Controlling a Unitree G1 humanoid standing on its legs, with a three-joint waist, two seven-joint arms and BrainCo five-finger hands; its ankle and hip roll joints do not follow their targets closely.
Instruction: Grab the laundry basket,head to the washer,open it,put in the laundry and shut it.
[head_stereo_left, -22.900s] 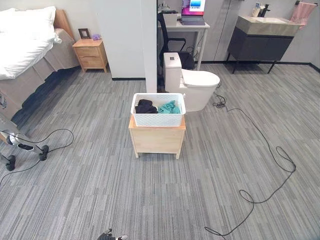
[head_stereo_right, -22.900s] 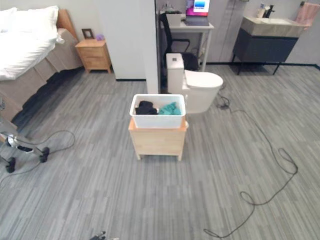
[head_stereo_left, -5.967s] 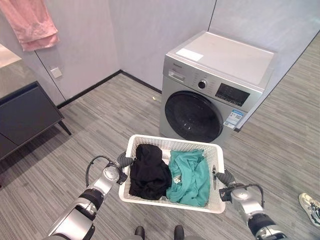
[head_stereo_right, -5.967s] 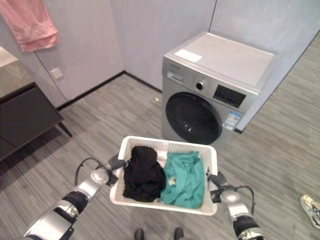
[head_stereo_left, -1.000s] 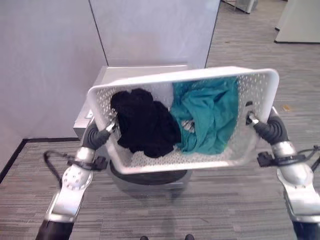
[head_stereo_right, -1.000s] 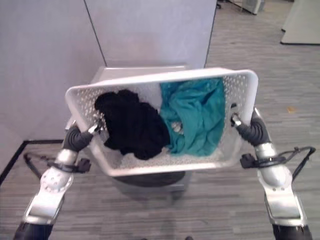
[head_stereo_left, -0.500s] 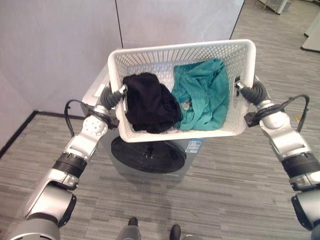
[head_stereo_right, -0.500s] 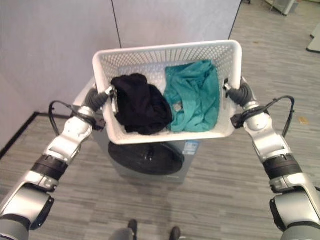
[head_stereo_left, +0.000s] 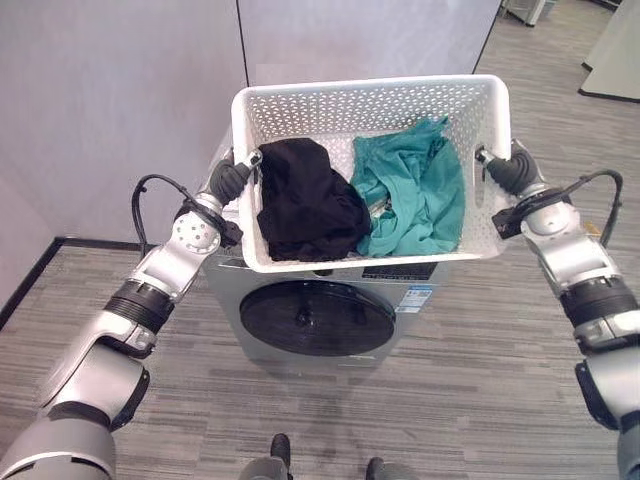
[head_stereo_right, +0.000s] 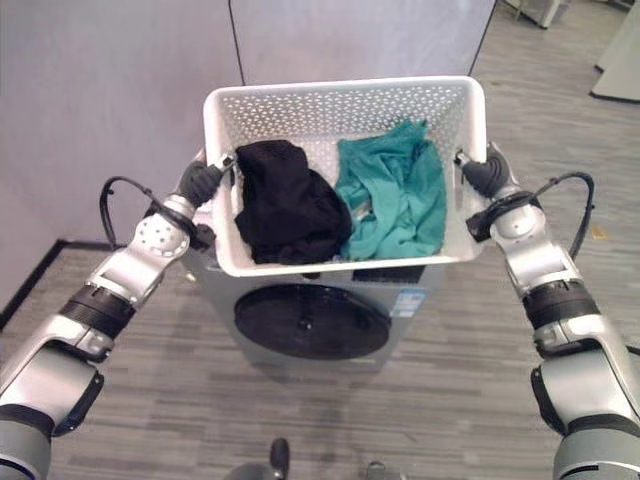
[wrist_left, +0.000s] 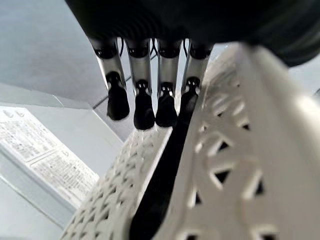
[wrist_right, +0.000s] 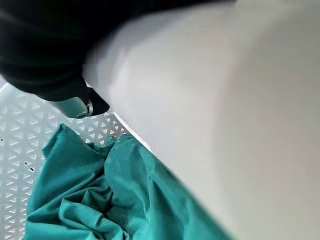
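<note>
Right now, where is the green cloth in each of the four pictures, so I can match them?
Left eye view: the green cloth lies in the right half of the basket, beside the black cloth.
Right eye view: same place, slightly left of it.
Left wrist view: not in it; basket wall instead.
Right wrist view: at the bottom.
Shared landmark: the basket's white patterned wall.

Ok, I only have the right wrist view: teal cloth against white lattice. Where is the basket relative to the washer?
Observer: The white perforated plastic laundry basket is over the top of the silver front-loading washer.
Operator: Is the door open?
Observer: No, its round dark door is shut.
Operator: Are both hands on the basket?
Observer: The left hand grips its left end and the right hand is at its right end.
</note>
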